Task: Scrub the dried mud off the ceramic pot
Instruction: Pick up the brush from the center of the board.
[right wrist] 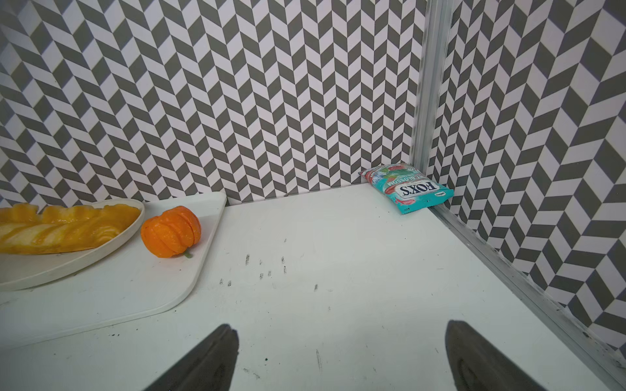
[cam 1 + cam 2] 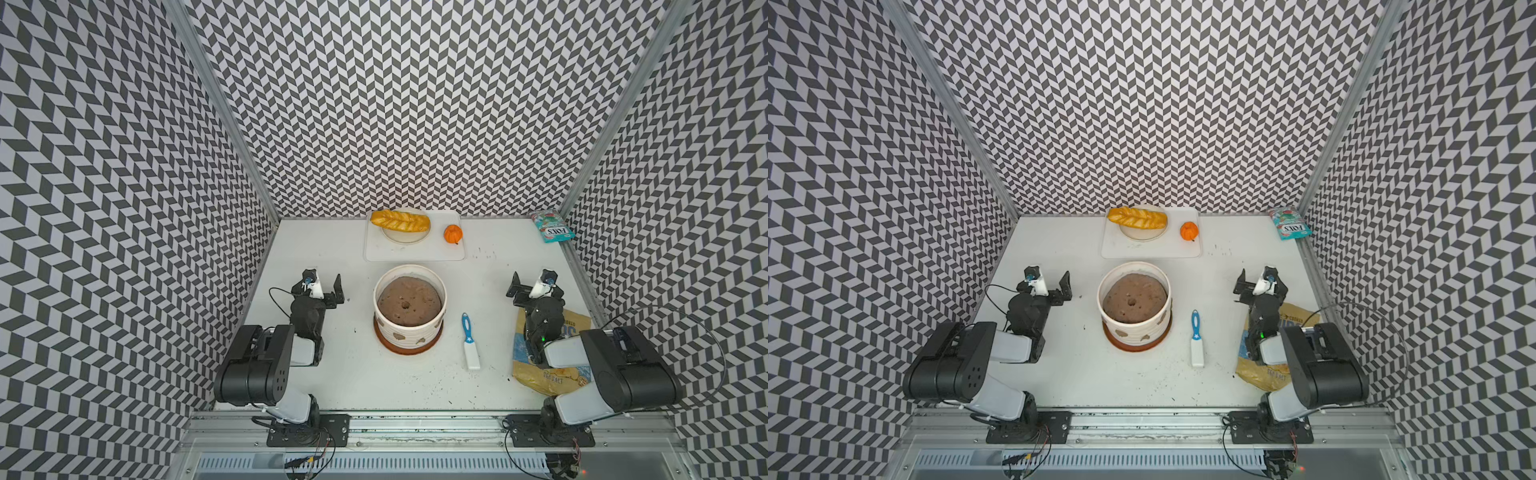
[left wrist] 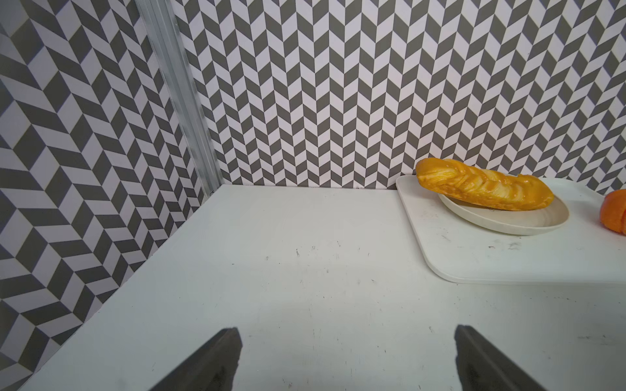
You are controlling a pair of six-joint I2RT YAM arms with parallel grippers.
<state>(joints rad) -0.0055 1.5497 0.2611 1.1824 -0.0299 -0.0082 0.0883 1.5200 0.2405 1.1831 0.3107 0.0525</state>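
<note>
The left gripper (image 2: 323, 287) and right gripper (image 2: 533, 289) hang with jaws spread wide, holding nothing, either side of the pot (image 2: 411, 332), so scrubbing has not begun. Next, likely, the right one takes the brush (image 2: 469, 341) lying just right of the pot, long axis near-to-far, blue handle far. The pot stands upright in the middle, mouth up, with mud (image 2: 400, 336) on its near wall.

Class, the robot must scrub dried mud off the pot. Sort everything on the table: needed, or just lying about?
Needed: ceramic pot, dried mud, brush.
Lying about: bread, plate, tray, pumpkin, sweets packet, crisps packet.
</note>
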